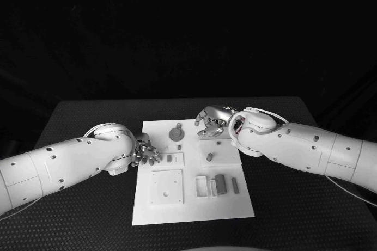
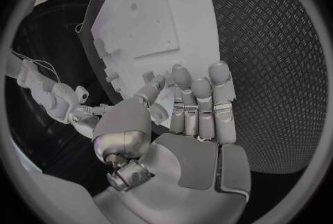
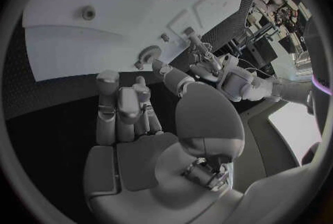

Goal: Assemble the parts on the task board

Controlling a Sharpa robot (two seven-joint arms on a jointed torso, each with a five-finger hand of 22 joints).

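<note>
Board (image 1: 192,207) lies mid-table, parts (image 1: 219,184) loose on it. Left hand (image 1: 146,153) and right hand (image 1: 212,122) hover empty, fingers loosely curled; a careless reach could scatter small parts.

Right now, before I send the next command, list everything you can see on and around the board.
Task board: one, white, middle of the table.
Gear-shaped part: one, grey, far end of the board, between the hands.
Peg: one, grey, standing mid-board.
Bar-shaped parts: two, grey, near right of the board, beside a white tray.
Table: one, black, textured.
Left hand: silver, at the board's left edge, holding nothing.
Right hand: silver, over the board's far right corner, fingers curled; contents unclear.
</note>
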